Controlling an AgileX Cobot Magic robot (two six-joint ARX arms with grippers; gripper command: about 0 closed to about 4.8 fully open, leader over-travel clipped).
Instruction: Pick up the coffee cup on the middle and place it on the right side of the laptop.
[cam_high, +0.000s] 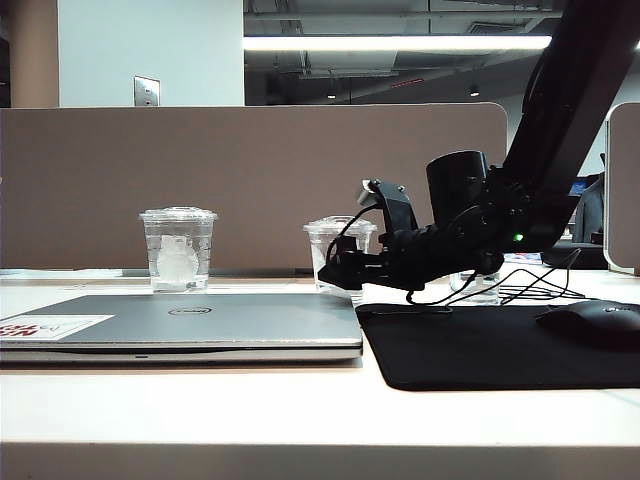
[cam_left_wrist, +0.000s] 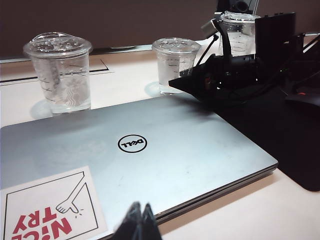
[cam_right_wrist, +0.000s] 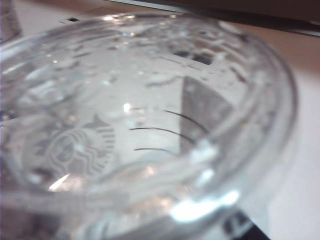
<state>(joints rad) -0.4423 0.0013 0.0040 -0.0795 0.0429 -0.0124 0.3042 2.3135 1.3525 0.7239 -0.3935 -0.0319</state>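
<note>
The coffee cup (cam_left_wrist: 175, 65) stood on the tabletop (cam_high: 300, 410) just behind the laptop (cam_left_wrist: 145, 155). The right hand (cam_left_wrist: 192, 82), spread wide, reached it low down. The left hand (cam_left_wrist: 140, 222), fingertips together, hovered over the laptop's near edge.

This is an open-plan office. A pale desk (cam_high: 200, 410) backs onto a taupe fabric partition (cam_high: 250, 180), with long fluorescent lights (cam_high: 395, 43) and bare ceiling ducts beyond it. On the desk lie a closed laptop (cam_high: 200, 322), a black mouse pad (cam_high: 500, 345) and a mouse (cam_high: 592, 322) (ordinary workstation kit), with a switch plate (cam_high: 146, 91) on the wall behind.
</note>
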